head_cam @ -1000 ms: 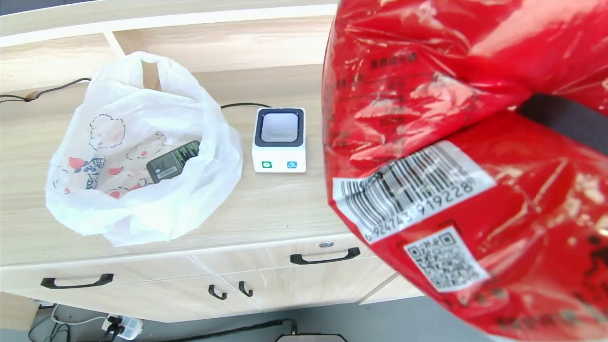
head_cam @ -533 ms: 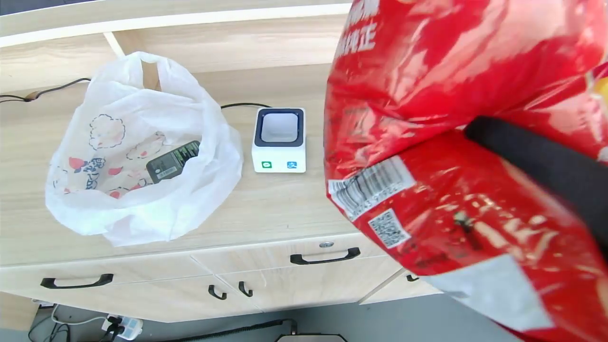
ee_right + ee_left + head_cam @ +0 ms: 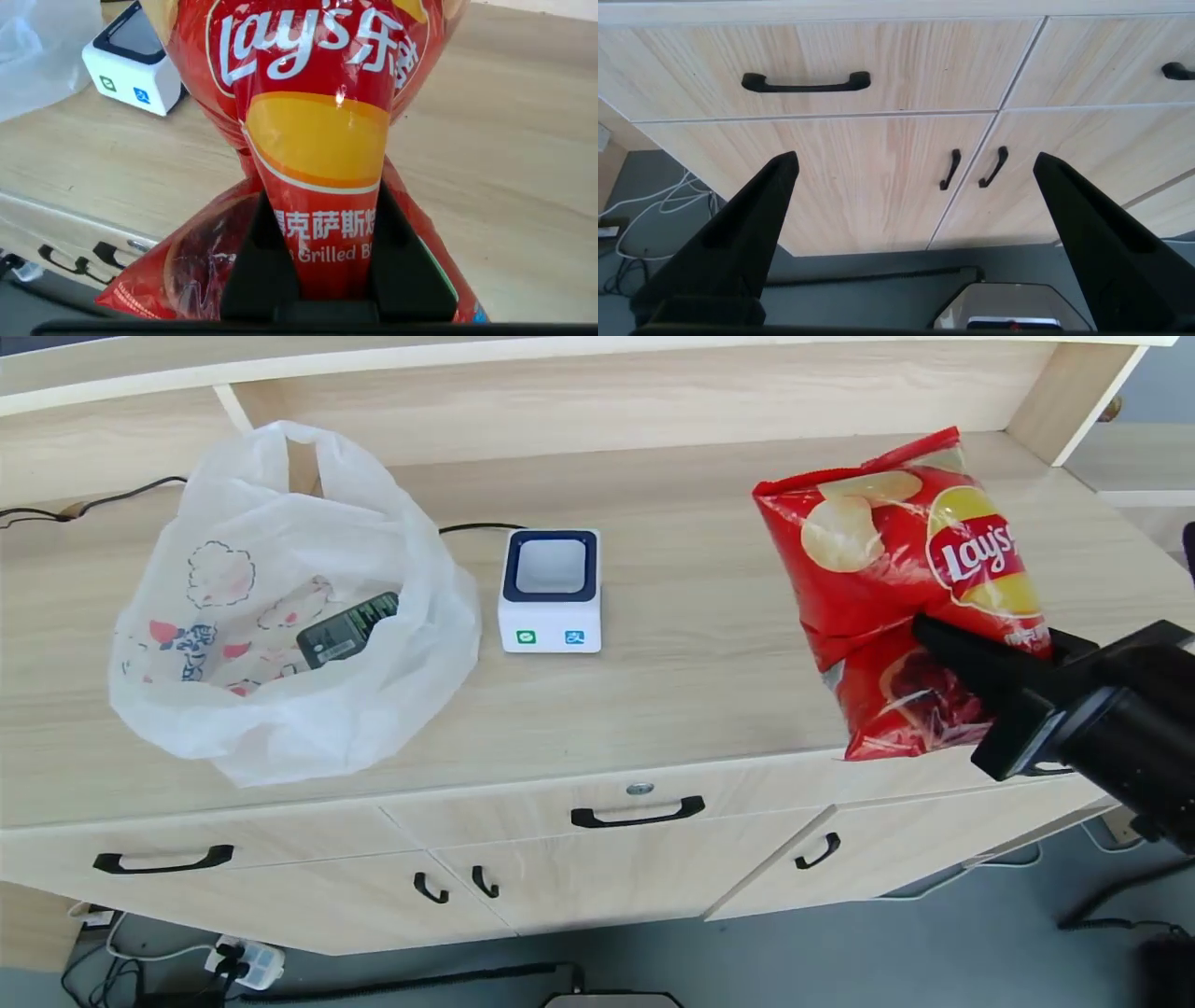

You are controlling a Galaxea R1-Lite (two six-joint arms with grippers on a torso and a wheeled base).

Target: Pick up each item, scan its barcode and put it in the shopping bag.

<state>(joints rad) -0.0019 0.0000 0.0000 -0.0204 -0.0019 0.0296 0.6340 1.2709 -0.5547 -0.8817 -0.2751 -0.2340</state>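
Red chip bag [image 3: 887, 569], front up, lower part squeezed in right pincer [image 3: 952, 649] over worktop [image 3: 691, 691] edge, 3 o'clock of white scanner [image 3: 550, 590]. White shopping bag [image 3: 308, 728] open at scanner's 9 o'clock w/ dark pkt [image 3: 347, 628] inside

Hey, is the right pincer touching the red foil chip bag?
Touching. In the right wrist view, the right pincer has both black fingers pressed against either side of a pinched fold of the red foil chip bag.

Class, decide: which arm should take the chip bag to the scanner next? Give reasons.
Right: the right hand grips the chip bag near the scanner; the left hand is open, down by the drawers.
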